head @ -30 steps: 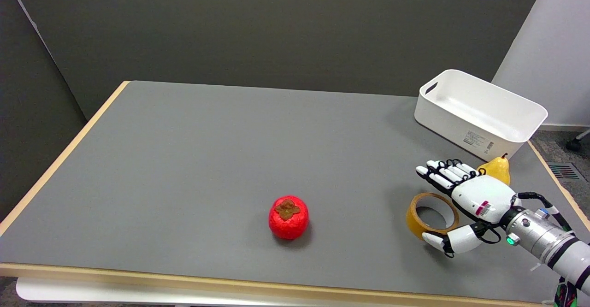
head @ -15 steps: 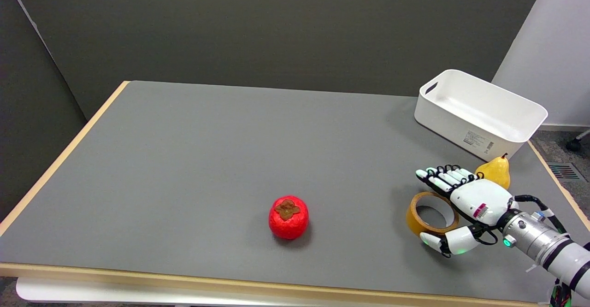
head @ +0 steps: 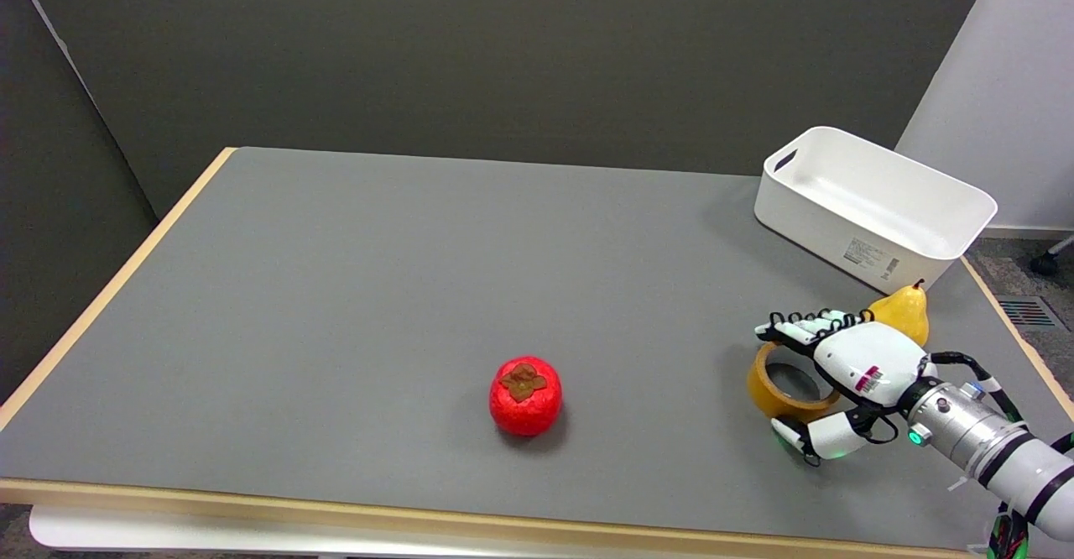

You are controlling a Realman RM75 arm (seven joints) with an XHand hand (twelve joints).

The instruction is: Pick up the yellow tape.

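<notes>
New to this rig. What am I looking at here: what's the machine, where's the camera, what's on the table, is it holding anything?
One picture, taken from a head camera above the table's near side, looking down and across. The machine is a teleoperated robot; its white right arm reaches in from the lower right and ends in a black-and-white many-fingered right hand.

On the grey table lie a red persimmon, a yellow pear, a white bin at the far right, and the yellow tape, which the robot is meant to pick up.

The hand sits over the tape, fingers arched above its far rim and thumb low at its near side. The tape rests on the table; nothing is held yet.
</notes>
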